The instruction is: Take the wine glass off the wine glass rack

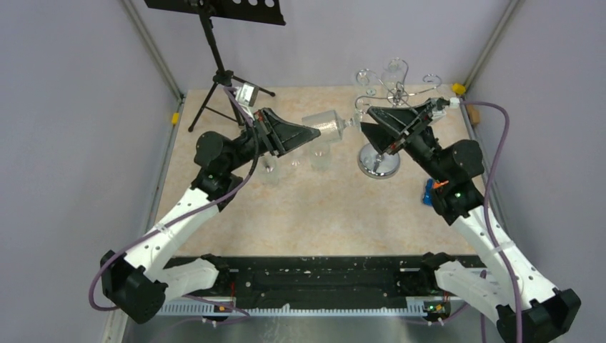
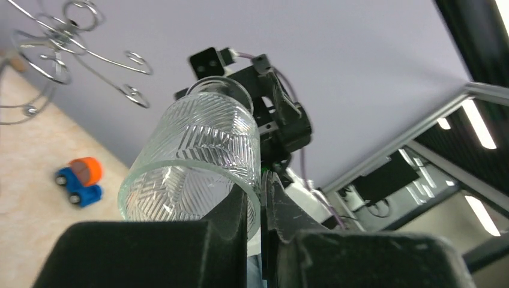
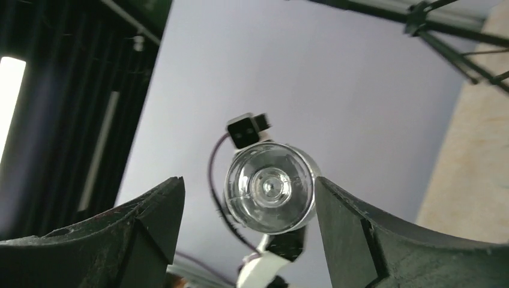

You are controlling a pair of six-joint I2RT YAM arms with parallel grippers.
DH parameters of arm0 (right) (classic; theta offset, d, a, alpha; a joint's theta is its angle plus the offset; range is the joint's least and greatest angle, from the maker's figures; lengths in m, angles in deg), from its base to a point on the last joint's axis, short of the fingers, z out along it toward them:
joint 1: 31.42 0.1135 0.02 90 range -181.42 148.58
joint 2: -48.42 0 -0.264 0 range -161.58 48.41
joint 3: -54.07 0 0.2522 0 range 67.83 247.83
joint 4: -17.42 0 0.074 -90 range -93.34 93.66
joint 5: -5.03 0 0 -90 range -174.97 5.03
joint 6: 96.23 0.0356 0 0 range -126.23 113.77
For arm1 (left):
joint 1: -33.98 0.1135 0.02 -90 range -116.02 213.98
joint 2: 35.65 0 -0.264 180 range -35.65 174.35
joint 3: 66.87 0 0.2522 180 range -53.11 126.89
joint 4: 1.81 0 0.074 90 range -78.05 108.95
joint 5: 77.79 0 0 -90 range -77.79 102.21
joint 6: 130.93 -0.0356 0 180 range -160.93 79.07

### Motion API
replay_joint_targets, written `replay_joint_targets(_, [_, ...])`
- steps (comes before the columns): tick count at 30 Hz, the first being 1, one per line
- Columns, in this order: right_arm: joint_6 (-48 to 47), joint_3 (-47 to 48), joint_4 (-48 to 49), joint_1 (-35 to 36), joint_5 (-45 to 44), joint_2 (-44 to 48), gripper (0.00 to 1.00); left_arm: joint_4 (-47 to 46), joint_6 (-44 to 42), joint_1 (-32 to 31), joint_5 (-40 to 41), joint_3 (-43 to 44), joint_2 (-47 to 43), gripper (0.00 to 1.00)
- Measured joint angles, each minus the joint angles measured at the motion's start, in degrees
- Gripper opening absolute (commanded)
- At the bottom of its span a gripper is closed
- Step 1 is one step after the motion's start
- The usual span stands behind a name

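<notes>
Clear wine glass shows herringbone ridges — rack is shiny chrome.

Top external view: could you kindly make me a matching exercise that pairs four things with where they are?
Things:
1. wine glass
2. wine glass rack
3. music stand
4. toy car

Places:
A. back left corner
B. on the table beside the right arm
C. clamped sideways in the left pincer
D. standing at the back right

Pairs: 1-C, 2-D, 3-A, 4-B.
</notes>
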Motion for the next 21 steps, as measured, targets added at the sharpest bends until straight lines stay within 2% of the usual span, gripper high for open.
replay_joint_targets(6, [-17.35, 8.04, -19.54, -0.04, -6.21, 2.05, 0.77, 28.15, -19.47, 0.28, 4.81, 8.92, -3.1, 0.0])
replay_joint_targets(12, [-34.88, 13.62, -33.31, -0.04, -6.75, 2.14, 0.75, 54.31, -37.35, 0.33, 13.31, 17.11, -3.1, 0.0])
replay_joint_targets(15, [-40.63, 14.56, -38.27, -0.04, -6.67, 2.14, 0.75, 64.81, -43.91, 0.33, 17.68, 19.76, -1.55, 0.0])
replay_joint_targets(21, [-49.31, 17.09, -47.12, -0.04, -10.21, 3.08, 0.75, 78.49, -51.71, -0.63, 23.8, 21.2, 4.11, 0.0])
